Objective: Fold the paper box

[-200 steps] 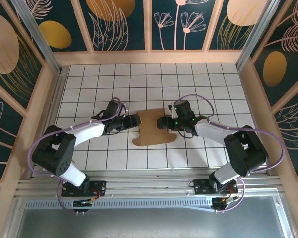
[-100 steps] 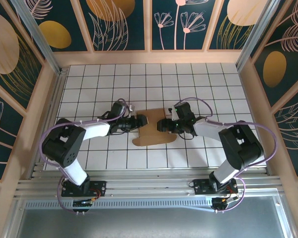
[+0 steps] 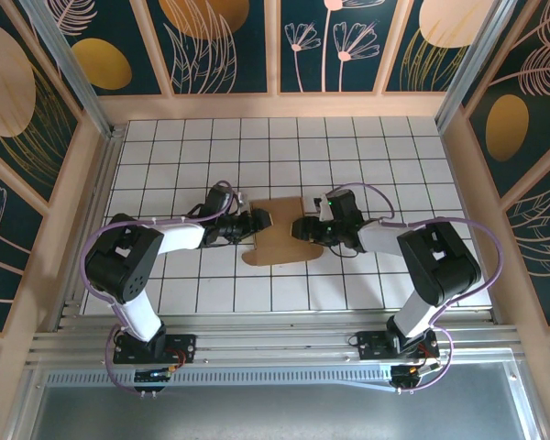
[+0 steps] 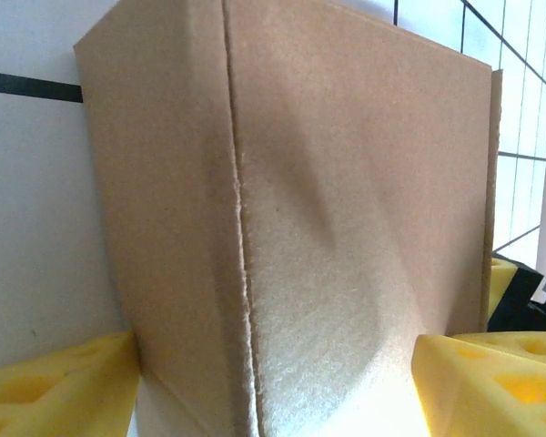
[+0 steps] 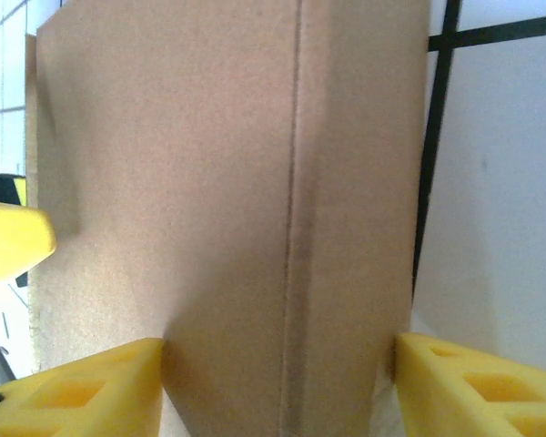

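The table (image 3: 348,147) is white with a black grid. It sits inside a pale wooden frame (image 3: 275,105) with dark panels (image 3: 229,41) printed with gold discs and line-drawn plants, and a metal rail (image 3: 275,348) runs along the near edge. The paper box (image 3: 277,234) lies near the middle of the table, between the two arms, with a rounded flap flat toward the rail. The left gripper (image 3: 257,223) meets its left side and the right gripper (image 3: 300,227) its right. In the left wrist view a creased brown panel (image 4: 328,228) stands up close before the yellow fingers (image 4: 45,382). The right wrist view shows the same panel (image 5: 227,182) before its fingers (image 5: 473,382). Both pairs of jaws stand wide with nothing clamped. Whether the pads press the card is hard to tell.
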